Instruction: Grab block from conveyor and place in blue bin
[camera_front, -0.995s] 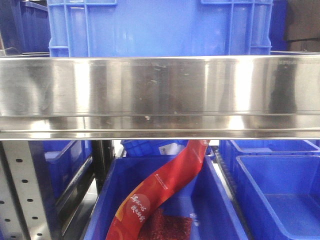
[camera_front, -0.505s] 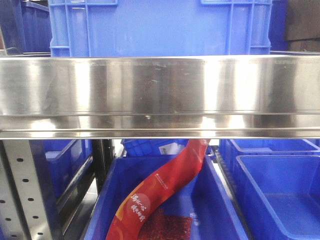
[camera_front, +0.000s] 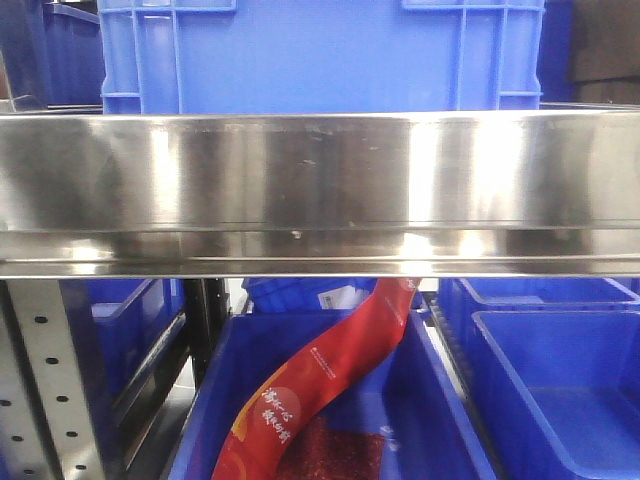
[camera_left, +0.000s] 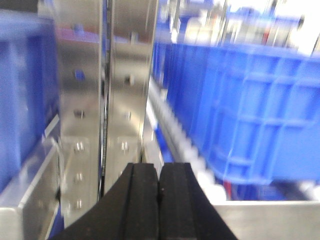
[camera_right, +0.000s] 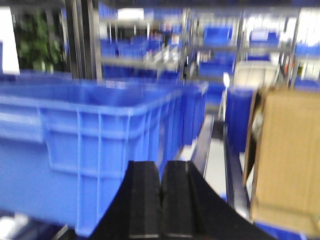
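The left gripper (camera_left: 159, 187) has its jaws pressed together with nothing between them; it faces upright perforated steel posts (camera_left: 107, 100) and a row of blue crates (camera_left: 250, 110). The right gripper (camera_right: 161, 195) also has its jaws closed and empty, in front of a large blue crate (camera_right: 85, 145) and beside a cardboard box (camera_right: 287, 160). In the front view a steel rail (camera_front: 320, 190) crosses the frame, with a blue bin (camera_front: 440, 420) below it that holds a red packet (camera_front: 320, 385). No block or conveyor is visible.
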